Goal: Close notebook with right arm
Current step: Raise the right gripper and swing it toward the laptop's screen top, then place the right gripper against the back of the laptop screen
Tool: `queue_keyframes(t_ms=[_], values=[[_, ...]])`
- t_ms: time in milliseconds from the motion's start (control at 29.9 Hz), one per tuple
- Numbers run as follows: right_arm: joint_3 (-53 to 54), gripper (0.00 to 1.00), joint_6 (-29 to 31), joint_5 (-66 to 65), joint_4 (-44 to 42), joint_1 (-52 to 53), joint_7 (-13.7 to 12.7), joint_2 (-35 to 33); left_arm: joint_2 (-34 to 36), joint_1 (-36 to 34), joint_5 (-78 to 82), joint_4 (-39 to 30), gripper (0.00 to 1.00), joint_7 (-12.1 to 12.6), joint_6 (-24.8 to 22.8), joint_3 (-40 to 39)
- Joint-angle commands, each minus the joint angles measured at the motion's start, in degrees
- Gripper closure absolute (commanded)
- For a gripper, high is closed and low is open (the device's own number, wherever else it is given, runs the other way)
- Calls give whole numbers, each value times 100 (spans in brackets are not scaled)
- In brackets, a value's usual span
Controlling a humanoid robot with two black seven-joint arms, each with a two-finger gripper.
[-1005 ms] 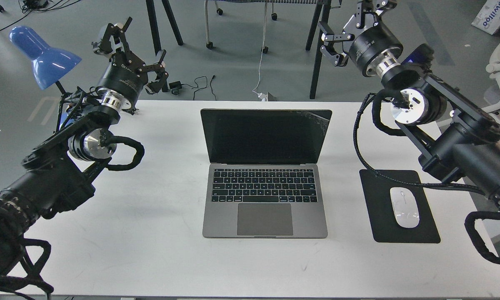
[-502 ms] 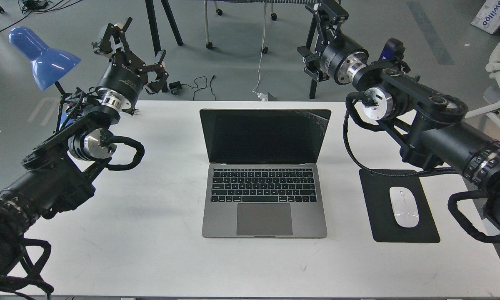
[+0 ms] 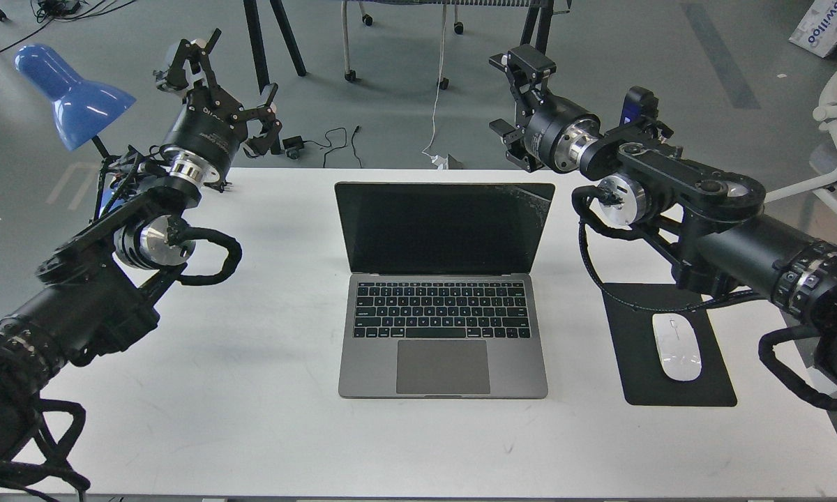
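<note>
The notebook (image 3: pixel 443 307) lies open in the middle of the white table, its dark screen upright and facing me, keyboard and trackpad toward me. My right arm comes in from the right. Its gripper (image 3: pixel 508 94) is open and empty, above and just left of the screen's top right corner, beyond the table's far edge. My left gripper (image 3: pixel 234 73) is open and empty, raised over the table's far left corner, well away from the notebook.
A black mouse pad (image 3: pixel 669 348) with a white mouse (image 3: pixel 676 346) lies right of the notebook, partly under my right arm. A blue desk lamp (image 3: pixel 73 90) stands at the far left. Chair and table legs stand on the floor behind the table (image 3: pixel 251 390).
My right arm has swung left and down, bringing its gripper from the far upper right toward the screen's top right corner. The left arm and the notebook have not moved.
</note>
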Motion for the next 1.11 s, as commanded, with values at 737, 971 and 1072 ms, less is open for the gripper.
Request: queue_keyframes(t_ms=[737,971,1072], values=[[-710,0,132,-25,1045,1,-1,-723,0,0,0,0,0,0,0,-9],[-737,0,131,-25,1845,-69,-1,-1373,0,0,0,0,0,0,0,0],[-746,0,131,-26,2108,-95,-1,-1549,0,0,0,8,0,0,0,0]])
